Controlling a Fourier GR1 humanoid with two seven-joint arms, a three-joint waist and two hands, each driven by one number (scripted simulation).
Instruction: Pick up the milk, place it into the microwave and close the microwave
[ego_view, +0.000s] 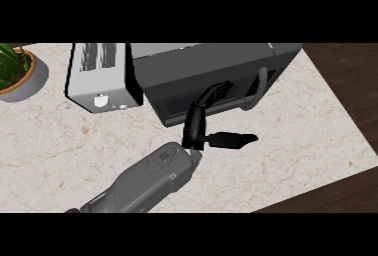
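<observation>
Head view. The microwave (210, 75) stands at the far side of the marble table (295, 150), with its door face turned toward the robot and a curved handle (260, 90) at its right end. The door appears shut or nearly shut; the exact gap cannot be told. A white toaster (100, 77) stands just beside the microwave on its left, and a potted plant (16, 67) sits at the far left edge.

One robot hand (209, 107) shows, on a grey forearm (148, 180) rising from the lower edge; it is the left. Its fingers extend straight against the door face, thumb spread to the right, gripping nothing. The right robot hand is not in view.

The milk is not visible anywhere on the table; it is presumably inside the microwave, so the step in hand is judged to be closing.

Procedure: keep the fingers flat on the door near the handle end, away from the hinge. Push straight toward the microwave body until the door seats flush. Avoid hooking the handle or nudging the toaster.
</observation>
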